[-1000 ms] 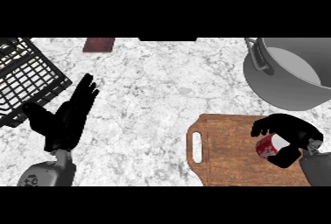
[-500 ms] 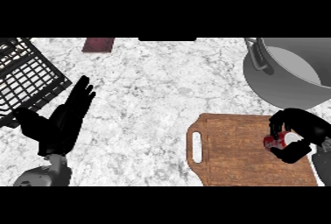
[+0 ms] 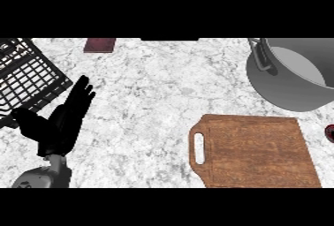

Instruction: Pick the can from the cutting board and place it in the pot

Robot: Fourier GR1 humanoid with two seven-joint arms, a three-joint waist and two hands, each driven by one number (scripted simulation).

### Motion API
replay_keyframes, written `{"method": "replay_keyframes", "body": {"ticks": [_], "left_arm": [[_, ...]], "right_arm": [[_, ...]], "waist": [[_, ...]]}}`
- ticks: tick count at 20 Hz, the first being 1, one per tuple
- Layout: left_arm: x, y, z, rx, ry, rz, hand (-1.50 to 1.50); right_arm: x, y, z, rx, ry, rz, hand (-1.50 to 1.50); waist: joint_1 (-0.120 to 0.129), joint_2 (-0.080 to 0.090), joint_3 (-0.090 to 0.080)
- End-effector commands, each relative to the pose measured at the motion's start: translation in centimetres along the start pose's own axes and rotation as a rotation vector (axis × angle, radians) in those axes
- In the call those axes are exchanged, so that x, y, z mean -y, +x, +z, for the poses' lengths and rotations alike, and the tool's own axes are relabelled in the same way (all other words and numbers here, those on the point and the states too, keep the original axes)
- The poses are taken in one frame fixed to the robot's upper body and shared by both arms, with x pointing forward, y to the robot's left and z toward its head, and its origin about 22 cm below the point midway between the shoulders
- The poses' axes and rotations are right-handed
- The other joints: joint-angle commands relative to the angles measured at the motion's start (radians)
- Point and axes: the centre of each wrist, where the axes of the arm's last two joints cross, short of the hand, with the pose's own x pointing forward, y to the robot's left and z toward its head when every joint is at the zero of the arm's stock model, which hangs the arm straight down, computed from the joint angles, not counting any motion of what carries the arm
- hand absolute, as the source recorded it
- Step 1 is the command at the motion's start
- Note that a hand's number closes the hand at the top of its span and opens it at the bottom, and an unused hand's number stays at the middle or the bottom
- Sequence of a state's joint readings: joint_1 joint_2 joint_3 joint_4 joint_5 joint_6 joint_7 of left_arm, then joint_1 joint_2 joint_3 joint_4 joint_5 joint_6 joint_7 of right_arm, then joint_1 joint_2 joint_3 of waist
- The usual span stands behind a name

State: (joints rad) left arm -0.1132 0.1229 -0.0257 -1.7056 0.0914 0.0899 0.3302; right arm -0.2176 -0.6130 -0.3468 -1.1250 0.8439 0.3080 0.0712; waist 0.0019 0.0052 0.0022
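Can at the view's right edge, off the cutting board

Only a red sliver shows, below the pot. The right hand is out of view, its hold unknowable. It is best lifted above the rim before release. The left hand rests open, empty.

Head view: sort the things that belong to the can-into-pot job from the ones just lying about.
Job:
- can, only a dark red sliver at the right edge
- cutting board, bare
- pot

Lying about:
- black wire rack
- dark red block at the top edge
- left hand, open, resting at the left
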Motion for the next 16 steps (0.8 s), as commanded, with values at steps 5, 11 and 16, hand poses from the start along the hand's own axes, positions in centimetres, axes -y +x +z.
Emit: {"method": "replay_keyframes", "body": {"ticks": [5,11,16], "left_arm": [[0.1,0.7,-0.7,-0.01,-0.016,0.007,0.0],[1.4,-0.7,-0.5,-0.001,0.011,0.003,0.0],[1.1,1.5,-0.3,0.007,-0.004,0.007,0.0]], "right_arm": [[6.0,-4.1,1.5,0.014,-0.338,-0.076,1.5],[12.1,-1.1,4.9,0.165,-0.5,-0.101,1.5],[17.3,1.5,7.0,0.326,-0.576,-0.143,1.5]], "waist": [[-0.009,-0.007,-0.002],[-0.022,-0.011,-0.004],[-0.007,-0.01,-0.003]]}}
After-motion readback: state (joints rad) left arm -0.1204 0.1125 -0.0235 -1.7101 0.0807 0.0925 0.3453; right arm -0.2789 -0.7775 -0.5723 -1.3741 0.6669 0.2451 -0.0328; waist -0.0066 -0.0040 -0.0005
